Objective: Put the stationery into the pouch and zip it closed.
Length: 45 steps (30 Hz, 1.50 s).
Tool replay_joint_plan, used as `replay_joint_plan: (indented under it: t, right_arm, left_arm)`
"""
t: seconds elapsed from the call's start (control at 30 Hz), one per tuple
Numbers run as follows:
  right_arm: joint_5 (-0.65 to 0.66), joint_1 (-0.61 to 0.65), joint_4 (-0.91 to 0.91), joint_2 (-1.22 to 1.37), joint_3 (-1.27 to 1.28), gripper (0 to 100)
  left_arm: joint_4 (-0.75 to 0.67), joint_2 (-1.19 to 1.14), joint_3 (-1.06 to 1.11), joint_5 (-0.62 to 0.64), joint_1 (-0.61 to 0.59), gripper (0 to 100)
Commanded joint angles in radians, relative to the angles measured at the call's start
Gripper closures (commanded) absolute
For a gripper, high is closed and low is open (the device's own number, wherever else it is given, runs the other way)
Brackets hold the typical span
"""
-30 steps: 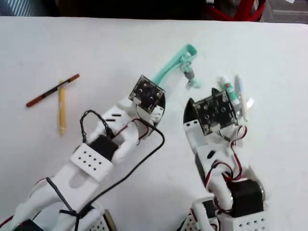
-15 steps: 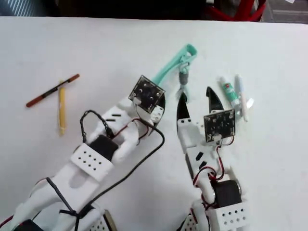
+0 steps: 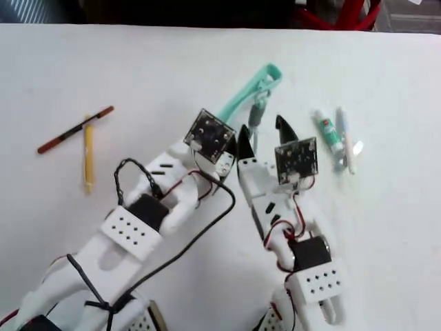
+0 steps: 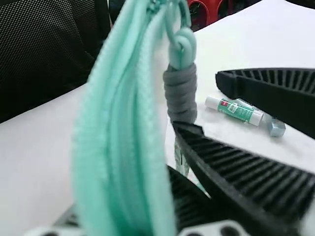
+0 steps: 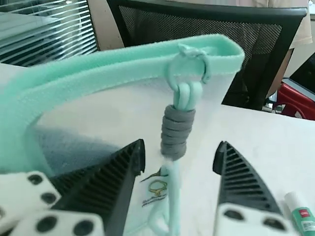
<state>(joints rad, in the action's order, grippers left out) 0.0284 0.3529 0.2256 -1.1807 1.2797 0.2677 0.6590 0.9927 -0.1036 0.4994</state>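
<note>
The mint pouch (image 3: pixel 247 91) stands on its edge at the table's middle, with my left gripper (image 3: pixel 227 138) shut on its near end. A mint zipper pull with a grey wrap (image 5: pixel 177 129) hangs from the far end of the pouch (image 5: pixel 123 64). My right gripper (image 3: pixel 263 128) is open, one finger on each side of the pull (image 3: pixel 256 114) without touching it. In the left wrist view the pouch (image 4: pixel 123 128) is close up and the right gripper's fingers (image 4: pixel 266 89) flank the pull. A red-brown pen (image 3: pixel 76 129) and a yellow pen (image 3: pixel 87 157) lie far left.
A glue stick (image 3: pixel 329 131) and a pale pen (image 3: pixel 344 139) lie just right of the right gripper. The glue stick (image 4: pixel 234 109) also lies behind the fingers in the left wrist view. A black chair (image 5: pixel 206 24) stands beyond the table's far edge.
My right arm has swung left, from over the glue stick to the zipper pull, with its gripper now open around the pull. The left arm and pouch have kept still.
</note>
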Motion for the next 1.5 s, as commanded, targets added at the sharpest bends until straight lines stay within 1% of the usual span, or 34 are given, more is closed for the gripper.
replay_joint_plan:
  t: [0.0,0.2,0.37,0.47,0.63,0.8,0.87,0.93,1.0,1.03,1.1,1.33,1.47]
  right_arm:
    - [-0.009,0.007,-0.028,0.053,-0.08,76.9]
    - [-0.008,0.005,-0.105,0.062,-0.078,76.9]
    - [-0.002,0.005,-0.113,0.065,-0.08,77.1]
    - [0.0,0.001,-0.114,0.119,-0.109,77.1]
    - [-0.009,-0.051,-0.114,0.272,-0.196,77.2]
    - [-0.002,-0.042,-0.114,0.295,-0.212,77.3]
    - [0.0,-0.039,-0.122,0.295,-0.213,80.3]
    - [0.017,-0.036,-0.143,0.297,-0.207,88.5]
    - [0.091,-0.033,-0.163,0.297,-0.207,95.6]
    - [0.13,-0.033,-0.171,0.297,-0.207,96.8]
    - [0.169,-0.033,-0.171,0.295,-0.21,97.4]
    - [0.178,-0.041,-0.159,0.254,-0.206,98.0]
    - [0.178,-0.038,-0.03,0.096,-0.207,98.0]
  left_arm:
    - [-0.015,-0.001,-0.005,0.005,0.015,98]
    - [-0.015,-0.001,-0.003,0.005,0.027,98]
    - [-0.009,-0.001,-0.003,0.005,0.039,98]
    - [-0.009,-0.001,-0.003,0.005,0.039,98]
    - [-0.009,-0.001,-0.003,0.005,0.039,98]
    - [-0.009,-0.001,-0.003,0.003,0.039,98]
    - [-0.009,-0.001,-0.003,0.003,0.039,98]
    - [-0.009,-0.001,-0.003,0.003,0.039,98]
    - [-0.009,-0.001,-0.003,0.003,0.039,98]
    - [-0.009,-0.001,-0.003,0.003,0.039,98]
    - [-0.009,-0.001,-0.002,0.003,0.039,98]
    - [-0.012,-0.001,-0.002,0.002,0.035,98]
    - [-0.014,-0.002,-0.002,0.002,0.033,98]
